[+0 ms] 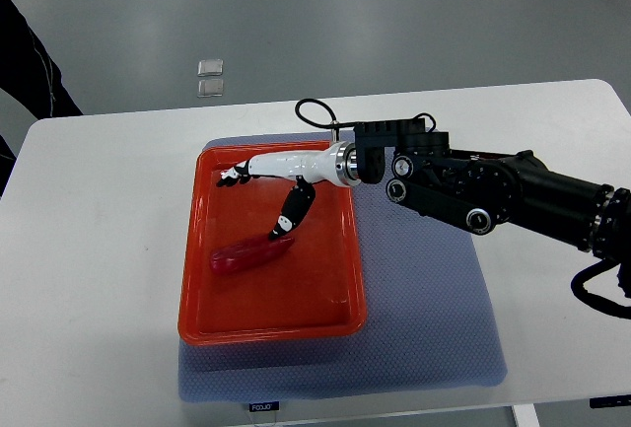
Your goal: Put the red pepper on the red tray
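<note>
White table (118, 210) carries a blue mat (424, 309) and red tray (197, 319), where the red pepper (246, 255) lies beneath the right hand's (271, 185) spread, empty fingers.

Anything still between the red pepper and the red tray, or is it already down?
Nothing visible stands in the way. The red pepper already lies inside the red tray, toward its left side, and one of the right hand's fingers reaches its right end.

Red pepper (250, 254) flat inside red tray (202, 314)
</note>
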Robot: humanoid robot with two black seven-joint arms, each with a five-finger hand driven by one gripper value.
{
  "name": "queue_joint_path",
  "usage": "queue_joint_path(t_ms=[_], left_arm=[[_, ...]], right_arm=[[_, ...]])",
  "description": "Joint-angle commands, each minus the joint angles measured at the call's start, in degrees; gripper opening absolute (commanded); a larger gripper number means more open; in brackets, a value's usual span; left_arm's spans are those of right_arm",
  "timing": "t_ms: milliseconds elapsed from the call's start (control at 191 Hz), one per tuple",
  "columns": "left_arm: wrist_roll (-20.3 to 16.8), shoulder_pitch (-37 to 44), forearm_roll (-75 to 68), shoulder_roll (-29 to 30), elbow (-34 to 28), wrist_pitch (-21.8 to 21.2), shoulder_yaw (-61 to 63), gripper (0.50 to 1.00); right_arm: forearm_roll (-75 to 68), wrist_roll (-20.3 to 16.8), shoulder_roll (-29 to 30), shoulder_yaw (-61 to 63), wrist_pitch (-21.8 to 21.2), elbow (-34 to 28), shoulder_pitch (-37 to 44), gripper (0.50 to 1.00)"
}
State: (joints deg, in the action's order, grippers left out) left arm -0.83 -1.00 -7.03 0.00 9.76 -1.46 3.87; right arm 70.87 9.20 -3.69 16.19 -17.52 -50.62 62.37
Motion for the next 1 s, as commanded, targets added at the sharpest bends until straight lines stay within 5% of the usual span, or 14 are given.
queue_joint_path(t_ms=[0, 220, 685, 993], left_arm=[[0.04, 0.04, 0.0, 0.0, 0.0, 0.05, 0.0, 1.0], [-0.05, 0.04, 0.0, 0.0, 0.0, 0.05, 0.0, 1.0], [0.04, 0.04, 0.0, 0.0, 0.0, 0.05, 0.0, 1.0], [0.04, 0.04, 0.0, 0.0, 0.0, 0.05, 0.0, 1.0]], right_arm=[[-10.22, -0.59, -2.72, 4.29, -2.17, 0.0, -0.23, 0.897], [-32.54, -2.78, -9.67, 5.61, -3.49, 1.93, -2.07, 0.897], [-77.37, -6.04, -8.7, 7.1, -5.25, 15.55, -9.63, 0.899], [-82.21, -5.6, -8.44, 12.2, -4.37, 15.64, -14.2, 0.913]])
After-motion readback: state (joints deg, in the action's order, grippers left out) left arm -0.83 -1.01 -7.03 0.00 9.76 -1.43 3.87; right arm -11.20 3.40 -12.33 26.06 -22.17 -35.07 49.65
